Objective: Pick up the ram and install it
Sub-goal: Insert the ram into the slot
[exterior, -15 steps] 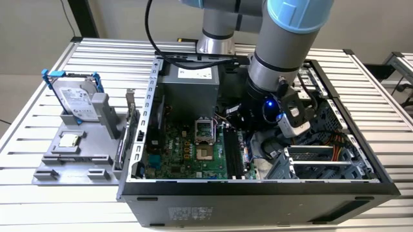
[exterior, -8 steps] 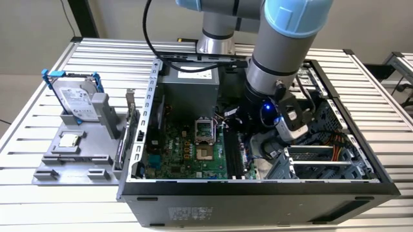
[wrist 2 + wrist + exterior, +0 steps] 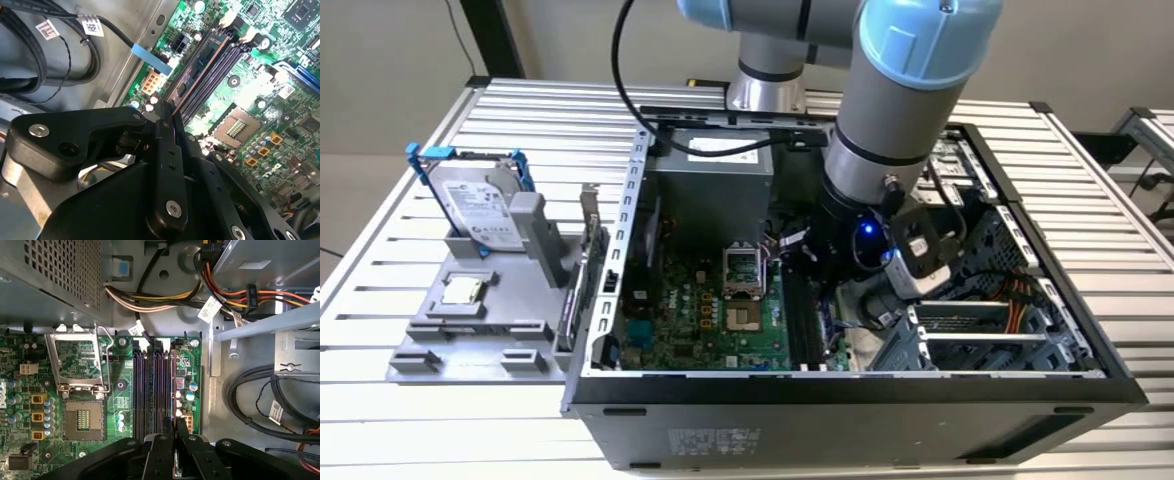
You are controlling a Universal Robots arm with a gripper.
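Observation:
The ram [image 3: 173, 390] is seen edge-on as a thin dark strip standing along the memory slot closest to the board's edge. In the second wrist view the ram [image 3: 200, 67] runs away from the fingertips in line with the memory slots [image 3: 222, 62]. My gripper [image 3: 174, 427] is shut on the stick's near end, one black finger [image 3: 161, 440] on each side. I cannot tell whether the stick is fully seated. In the exterior view my gripper [image 3: 847, 255] is low inside the open computer case [image 3: 854, 385], over the green motherboard [image 3: 707, 320].
The processor socket [image 3: 82, 420] lies beside the slots with its metal lid [image 3: 77, 357] open. Cable bundles [image 3: 260, 405] and a drive cage [image 3: 987, 330] crowd the far side of the slots. Outside the case, a grey fixture [image 3: 467, 340] holds a blue-framed hard drive [image 3: 474, 200] and a square processor chip [image 3: 460, 290].

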